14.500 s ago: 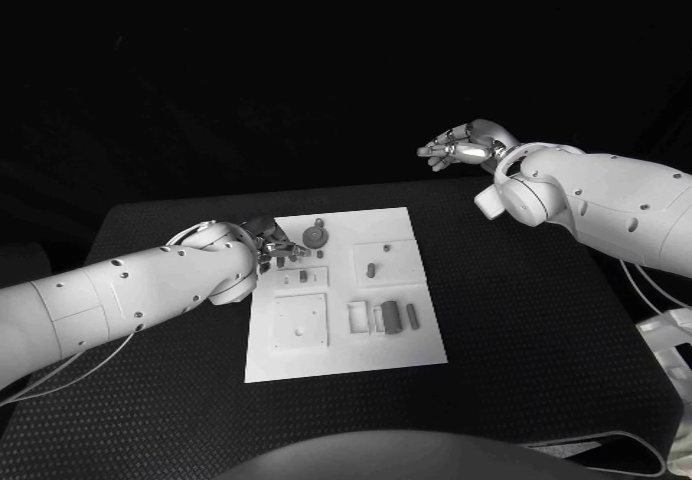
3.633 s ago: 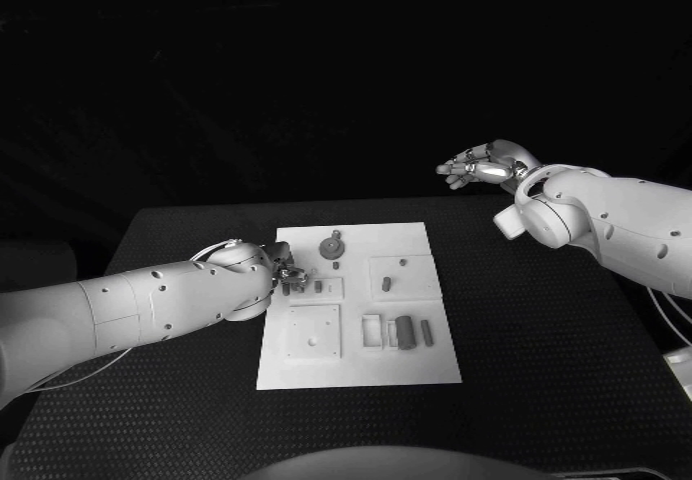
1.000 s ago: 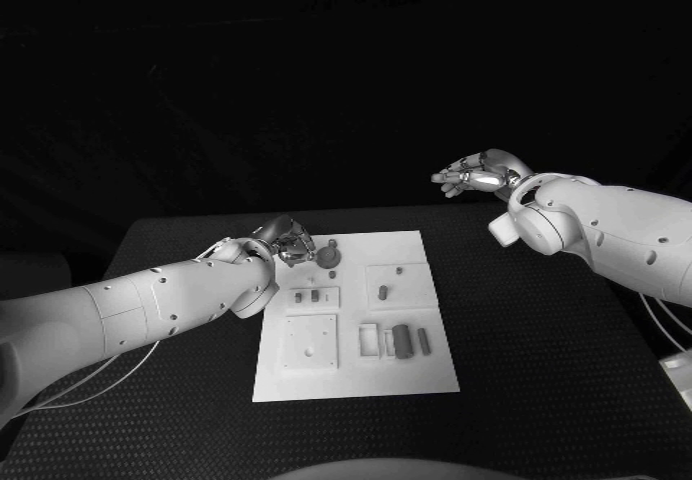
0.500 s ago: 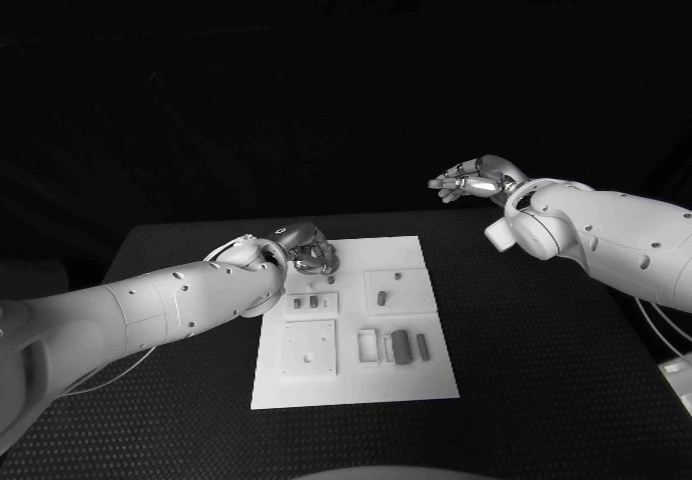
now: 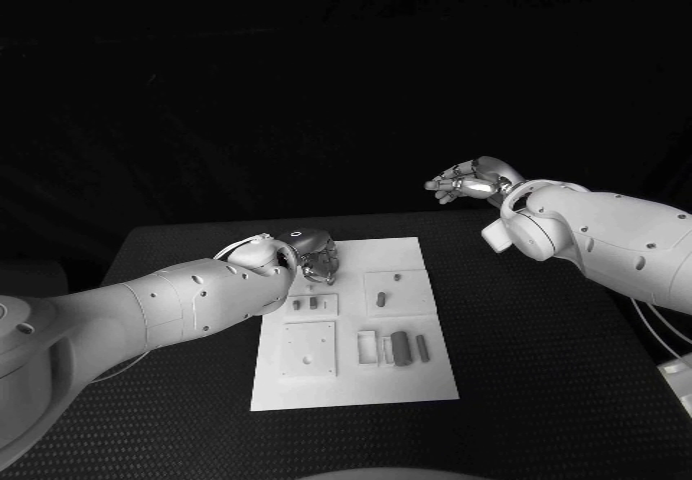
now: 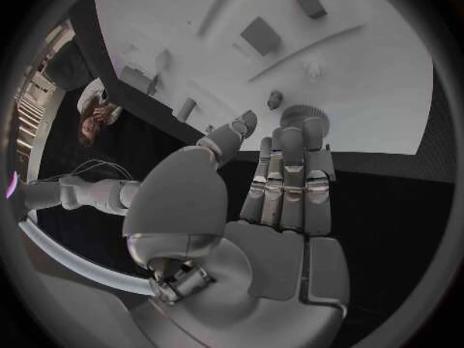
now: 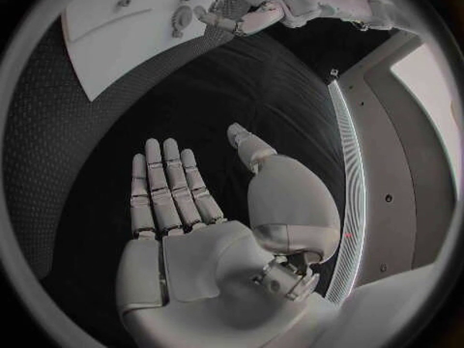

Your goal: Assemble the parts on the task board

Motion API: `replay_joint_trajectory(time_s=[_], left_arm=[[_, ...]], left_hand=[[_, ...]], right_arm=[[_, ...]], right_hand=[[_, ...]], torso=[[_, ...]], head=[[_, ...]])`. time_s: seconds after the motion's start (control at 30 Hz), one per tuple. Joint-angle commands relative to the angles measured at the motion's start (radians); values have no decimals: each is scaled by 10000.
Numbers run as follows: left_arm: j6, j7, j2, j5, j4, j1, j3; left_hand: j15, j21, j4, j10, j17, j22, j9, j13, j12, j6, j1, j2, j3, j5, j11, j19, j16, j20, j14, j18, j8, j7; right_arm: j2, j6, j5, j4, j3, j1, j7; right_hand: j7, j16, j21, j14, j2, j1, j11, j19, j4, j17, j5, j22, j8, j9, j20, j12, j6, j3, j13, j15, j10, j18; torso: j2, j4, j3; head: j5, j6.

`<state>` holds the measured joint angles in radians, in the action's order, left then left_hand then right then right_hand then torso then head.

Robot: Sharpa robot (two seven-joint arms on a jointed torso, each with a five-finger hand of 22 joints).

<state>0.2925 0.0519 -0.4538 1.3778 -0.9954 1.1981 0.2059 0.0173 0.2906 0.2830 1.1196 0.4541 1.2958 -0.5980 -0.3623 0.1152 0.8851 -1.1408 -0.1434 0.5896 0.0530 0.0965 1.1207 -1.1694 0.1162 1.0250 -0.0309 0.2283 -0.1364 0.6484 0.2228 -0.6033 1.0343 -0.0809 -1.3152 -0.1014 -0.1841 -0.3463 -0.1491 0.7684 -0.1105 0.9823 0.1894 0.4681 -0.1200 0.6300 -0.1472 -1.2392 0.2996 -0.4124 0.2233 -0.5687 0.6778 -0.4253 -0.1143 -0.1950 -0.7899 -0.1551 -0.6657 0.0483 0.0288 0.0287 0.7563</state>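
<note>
The white task board (image 5: 411,378) lies in the middle of the black table. My left hand (image 5: 310,258) hovers over its far left corner. In the left wrist view its straight fingers (image 6: 290,178) reach onto a round ridged part (image 6: 302,116) on the board (image 6: 367,69), with the thumb (image 6: 230,138) apart and nothing in the palm. A small peg (image 6: 275,98) stands just beyond. My right hand (image 5: 469,183) is raised off to the far right of the board, its palm (image 7: 193,209) flat, its fingers close together and holding nothing.
Small parts sit in a square plate (image 5: 307,302). A slotted piece (image 5: 381,298) lies to its right, and three long pieces lie beside another square plate (image 5: 307,350). Black table (image 5: 534,330) surrounds the board.
My left hand has moved from beside the round part to over it, so that the head view no longer shows the part. My right hand has hardly moved.
</note>
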Motion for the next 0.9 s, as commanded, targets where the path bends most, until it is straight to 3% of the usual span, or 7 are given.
replay_joint_trajectory(time_s=[0.03, 0.27, 0.9], left_arm=[[-517, 124, 86, 350, 42, 8, 9], [-382, 360, 272, 430, 264, -44, 176], [-705, -50, 470, 344, 766, -346, 181]], left_hand=[[-43, -69, -35, -93, 15, 19, 23, 29, -98, -61, -117, 40, -41, -21, 17, 31, -66, -26, 26, -221, -59, -31], [-50, -92, -91, -198, 29, 57, 50, 115, -266, 93, -123, 126, -10, -20, 23, 75, -95, -43, 47, -249, 22, 29], [-32, -100, -105, -113, 51, 120, 138, 183, -360, 166, -203, 324, 77, -13, 5, 208, -159, -33, 160, -298, 47, 22]], right_arm=[[-13, -77, -72, -3, 4, -1, -119], [-17, -83, -72, 25, 5, -2, -120], [-41, -83, -73, 99, 5, -2, -123]], right_hand=[[-594, 30, 39, -24, 41, 20, -13, -37, -41, 11, -6, -16, 67, 9, -4, -57, -62, -12, 10, 14, 58, 62], [-595, 30, 44, -19, 35, 18, -12, -32, -45, 13, -4, -21, 67, 10, -3, -57, -62, -6, 12, 16, 59, 61], [-595, 33, 59, -14, 39, 11, -11, -21, -50, 17, -4, -36, 70, 15, -2, -59, -61, 2, 18, 19, 58, 60]], torso=[[6, -6, 5], [3, -8, -3], [-4, -7, 0]], head=[[-32, 30], [-85, 59], [-109, 144]])
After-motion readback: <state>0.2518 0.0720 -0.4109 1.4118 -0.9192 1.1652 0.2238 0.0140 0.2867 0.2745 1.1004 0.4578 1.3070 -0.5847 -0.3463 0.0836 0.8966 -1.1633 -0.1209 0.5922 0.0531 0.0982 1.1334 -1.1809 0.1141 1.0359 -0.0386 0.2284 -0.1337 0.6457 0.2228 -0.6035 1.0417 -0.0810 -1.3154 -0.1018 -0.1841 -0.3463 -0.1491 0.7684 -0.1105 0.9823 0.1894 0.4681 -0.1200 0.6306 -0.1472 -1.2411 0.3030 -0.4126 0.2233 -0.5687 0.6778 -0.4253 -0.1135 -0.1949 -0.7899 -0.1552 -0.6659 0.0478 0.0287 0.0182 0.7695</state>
